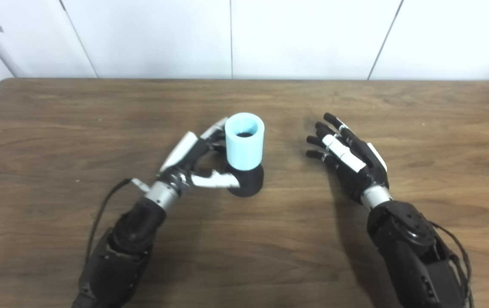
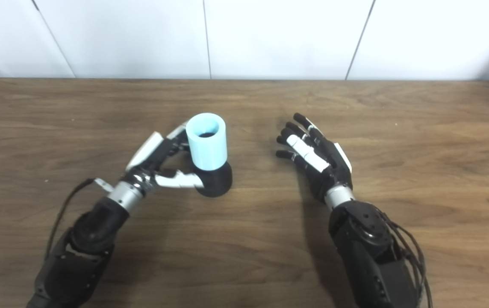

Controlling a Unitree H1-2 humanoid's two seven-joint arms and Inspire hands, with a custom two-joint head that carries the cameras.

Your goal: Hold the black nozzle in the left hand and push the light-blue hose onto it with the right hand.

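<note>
The light-blue hose (image 1: 244,145), a short open tube, stands upright on top of the black nozzle (image 1: 251,185), whose round base rests on the wooden table (image 1: 56,128). My left hand (image 1: 189,160) lies just left of them with its fingers spread. Its fingers reach behind the hose and its thumb (image 1: 223,182) points at the nozzle base, touching or nearly touching it. My right hand (image 1: 347,154) hovers open to the right of the hose, well apart from it, holding nothing.
The table's far edge meets a white panelled wall (image 1: 227,38). A thin black cable (image 1: 103,209) loops beside my left forearm. Bare wood lies all round the two hands.
</note>
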